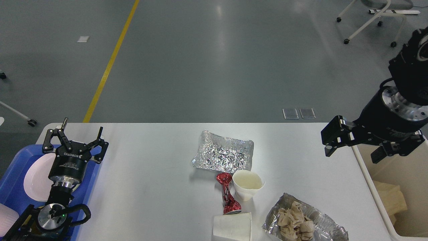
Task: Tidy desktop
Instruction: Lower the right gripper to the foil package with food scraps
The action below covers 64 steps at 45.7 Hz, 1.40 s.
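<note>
Head view: white worktop across the middle, littered at centre and near right with crumpled foil sheet, crushed red can, upright paper cup, tipped paper cup and foil tray of wadded tissue; left hand spread and empty over blue tray holding white plate, right hand also spread and empty at beige bin rim. Likely between pickups, clearing barely begun; next move probably calls for right hand to reach toward the clutter, clear of the bin wall. Ample bare room on worktop's left half; tipped cup and tissue tray close to near edge.
</note>
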Each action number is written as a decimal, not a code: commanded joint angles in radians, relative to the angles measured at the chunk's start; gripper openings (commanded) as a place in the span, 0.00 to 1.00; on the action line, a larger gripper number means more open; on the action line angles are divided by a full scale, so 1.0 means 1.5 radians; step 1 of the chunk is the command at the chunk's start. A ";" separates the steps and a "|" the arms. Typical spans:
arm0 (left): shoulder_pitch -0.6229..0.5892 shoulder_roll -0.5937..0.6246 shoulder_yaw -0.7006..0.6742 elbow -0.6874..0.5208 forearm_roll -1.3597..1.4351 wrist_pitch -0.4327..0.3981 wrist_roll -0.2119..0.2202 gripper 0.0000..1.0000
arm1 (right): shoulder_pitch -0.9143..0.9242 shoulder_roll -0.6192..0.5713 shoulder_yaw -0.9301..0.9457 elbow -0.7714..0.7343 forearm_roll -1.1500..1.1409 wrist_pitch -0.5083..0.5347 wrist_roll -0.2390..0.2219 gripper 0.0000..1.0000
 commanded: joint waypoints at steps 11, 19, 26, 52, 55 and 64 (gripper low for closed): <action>0.001 0.000 0.000 0.000 0.000 0.000 0.000 0.96 | -0.254 -0.216 0.019 -0.002 -0.076 -0.105 0.002 0.98; 0.000 0.000 -0.001 0.000 0.000 0.000 0.000 0.96 | -0.411 -0.230 0.048 0.000 -0.100 -0.293 0.007 0.98; 0.000 0.000 -0.001 0.000 0.000 0.000 0.000 0.96 | -0.518 -0.231 0.102 -0.002 -0.107 -0.367 0.010 0.87; 0.000 0.000 -0.001 0.000 0.000 0.000 0.000 0.96 | -0.809 -0.145 0.309 -0.086 -0.167 -0.515 0.009 0.87; 0.000 0.000 0.000 0.000 0.000 0.000 0.000 0.96 | -0.823 -0.143 0.309 -0.098 -0.164 -0.531 0.009 0.82; 0.000 0.000 -0.001 0.000 0.000 0.000 0.000 0.96 | -0.840 -0.139 0.310 -0.117 -0.164 -0.535 0.009 0.29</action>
